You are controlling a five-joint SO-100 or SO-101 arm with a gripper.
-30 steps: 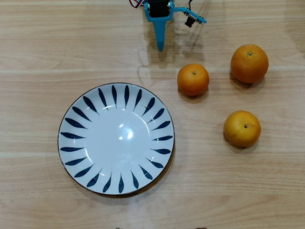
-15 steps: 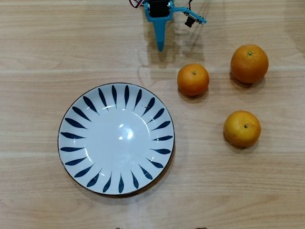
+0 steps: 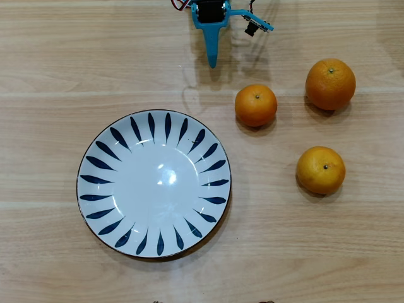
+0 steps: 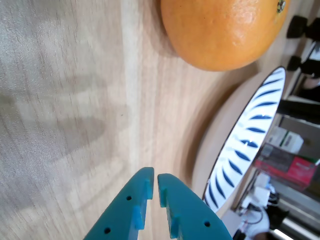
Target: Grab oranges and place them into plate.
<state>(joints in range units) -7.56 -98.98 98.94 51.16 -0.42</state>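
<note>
Above table (image 3: 57, 57), claw (image 4: 154, 182) nrly shut, empty

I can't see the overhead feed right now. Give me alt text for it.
A large round white ceramic plate with dark blue petal strokes lies empty on a light wooden table, with three round oranges resting on the wood to its right. The blue two-finger gripper reaches in from the top edge, empty, above the plate's upper right.
</note>
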